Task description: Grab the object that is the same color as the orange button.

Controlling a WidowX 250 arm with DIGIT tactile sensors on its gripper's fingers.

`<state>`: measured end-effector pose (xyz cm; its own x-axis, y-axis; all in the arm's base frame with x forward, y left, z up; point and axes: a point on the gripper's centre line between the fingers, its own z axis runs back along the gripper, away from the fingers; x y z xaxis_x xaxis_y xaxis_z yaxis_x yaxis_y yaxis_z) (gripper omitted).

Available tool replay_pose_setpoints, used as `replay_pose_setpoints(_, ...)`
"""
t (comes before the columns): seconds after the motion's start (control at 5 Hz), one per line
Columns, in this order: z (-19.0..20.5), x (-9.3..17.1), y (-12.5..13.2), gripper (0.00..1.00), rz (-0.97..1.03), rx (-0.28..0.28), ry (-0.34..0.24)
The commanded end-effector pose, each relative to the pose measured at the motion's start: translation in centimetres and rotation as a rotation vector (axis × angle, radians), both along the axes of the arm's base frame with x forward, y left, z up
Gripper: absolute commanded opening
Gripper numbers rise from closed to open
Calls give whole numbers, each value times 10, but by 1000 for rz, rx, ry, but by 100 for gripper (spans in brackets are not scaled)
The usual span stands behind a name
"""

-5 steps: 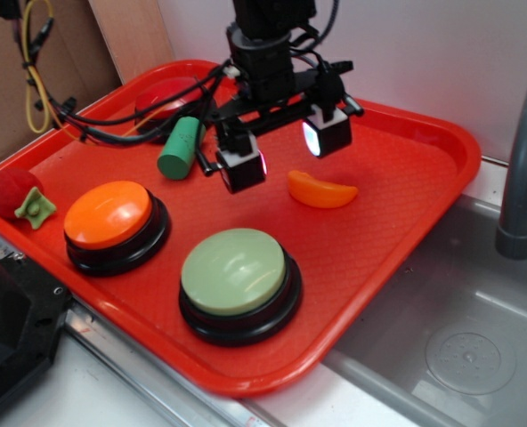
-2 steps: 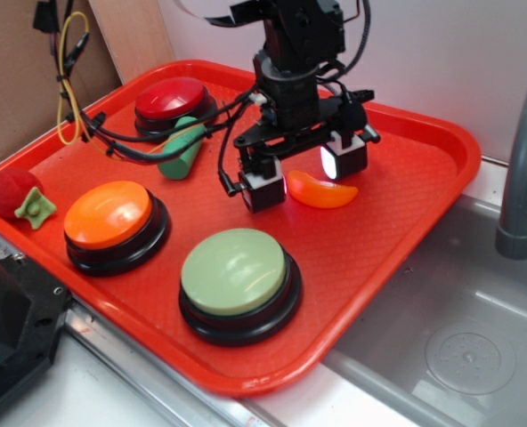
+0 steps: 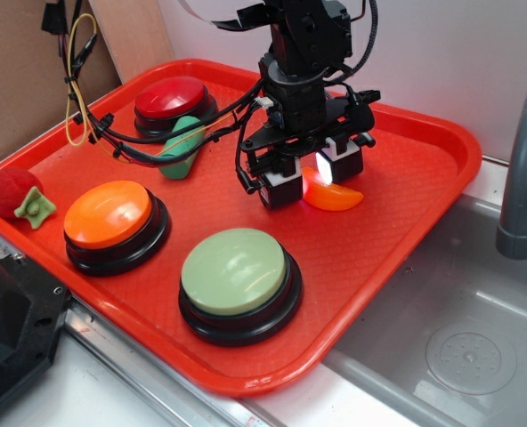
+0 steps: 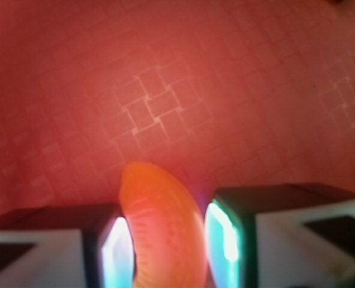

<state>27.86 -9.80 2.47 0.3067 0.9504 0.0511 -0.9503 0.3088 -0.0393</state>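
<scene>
Already the claw [image 3: 311, 179] had been lowered over the orange crescent [image 4: 161, 231], which lay on the red tray [image 3: 424, 178] behind and to the right of the green button; the pads [image 4: 222, 240] flanked it closely, yet whether it was gripped could not be told. Closing and lifting remained. Open tray was left on the rim side.

Red tray [image 3: 424, 151] — three buttons, orange crescent [image 3: 335, 194], green cylinder [image 3: 182, 151], red ball [image 3: 12, 189]
</scene>
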Motion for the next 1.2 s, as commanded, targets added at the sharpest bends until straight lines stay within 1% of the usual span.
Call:
replay_pose_setpoints(0.0, 10, 8, 13, 0, 6, 1, -38)
replay_pose_setpoints(0.2, 30, 10, 22, 0, -59, -12, -44)
replay_pose_setpoints(0.4, 60, 8, 30, 0, -121, -13, -79)
replay_pose_setpoints(0.6, 91, 9, 41, 0, -225, -25, -75)
replay_pose_setpoints(0.8, 121, 10, 49, 0, -432, -5, -76)
replay_pose_setpoints(1.0, 154, 11, 54, 0, -683, 28, -82)
